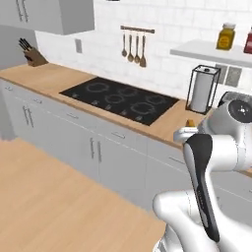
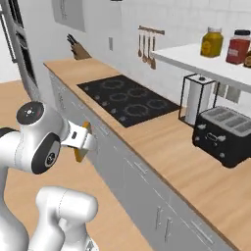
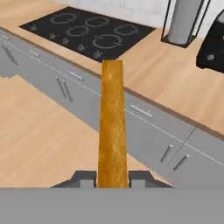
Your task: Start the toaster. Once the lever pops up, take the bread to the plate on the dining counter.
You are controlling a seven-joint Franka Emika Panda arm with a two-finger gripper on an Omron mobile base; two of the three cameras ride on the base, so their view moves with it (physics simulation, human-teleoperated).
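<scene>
1. Bread (image 3: 112,127) sits clamped edge-on between your end effector's (image 3: 112,178) two dark fingertips (image 3: 85,178); in the hand view you see its golden-brown crust as a tall strip rising from the bottom.
2. In the right base view your end effector (image 2: 81,142) is out in front of the grey cabinets, off the table edge, with the bread (image 2: 81,149) showing as a small orange wedge at the hand.
3. In the left base view you can just catch a bit of the bread (image 1: 190,123) above the arm's wrist, near the paper-towel holder (image 1: 202,89).
4. Your toaster (image 2: 224,135) stands on the wood-topped table (image 2: 171,147) at the right of the right base view, well apart from the bread. Its lever (image 2: 212,138) is a small light tab on the front face; you cannot tell its height from here.
5. The paper-towel holder (image 2: 197,100) stands just beside the toaster, toward the hob (image 2: 128,98).
6. The hob lies flat in the table further left, and a knife block (image 2: 78,50) stands at the far end.
7. Utensils (image 1: 133,47) hang on the tiled wall above the hob.
8. Two jars (image 2: 212,42) stand on the white shelf (image 2: 196,61) above the toaster.
9. A lighter wood floor (image 1: 54,202) lies in the near left of the left base view.
</scene>
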